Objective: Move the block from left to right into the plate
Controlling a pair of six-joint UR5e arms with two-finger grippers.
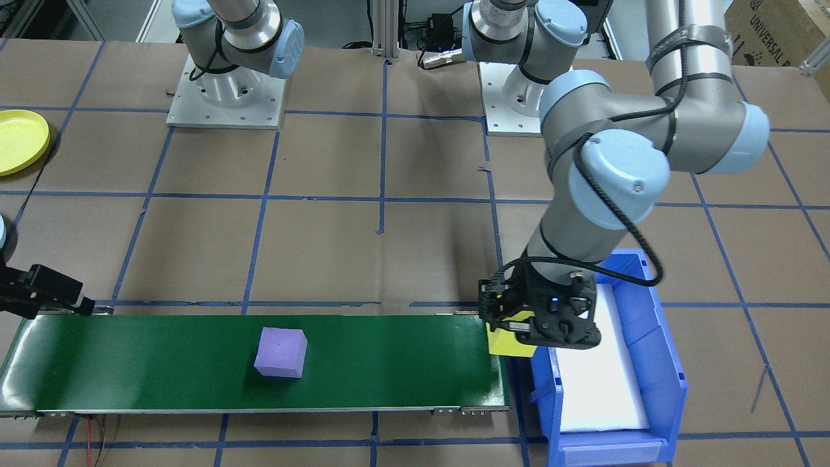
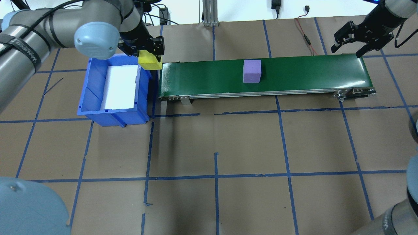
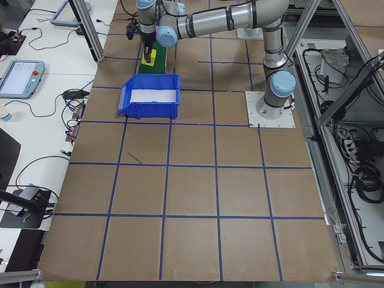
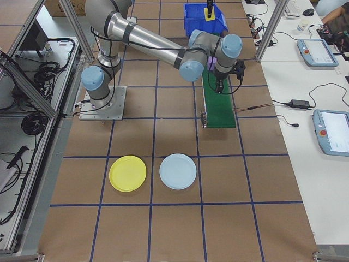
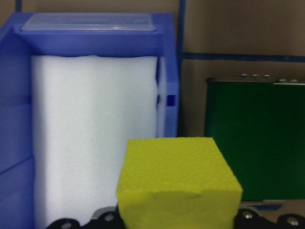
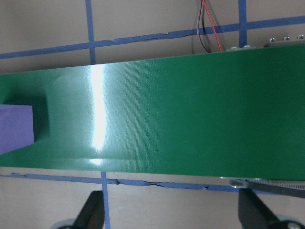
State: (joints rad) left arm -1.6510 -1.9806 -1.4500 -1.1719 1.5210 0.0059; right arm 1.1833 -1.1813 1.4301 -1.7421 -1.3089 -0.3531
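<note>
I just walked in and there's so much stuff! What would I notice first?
A long green belt runs across the table with a purple block sitting on it. At one end, the left hand holds a yellow block beside a blue bin.
</note>
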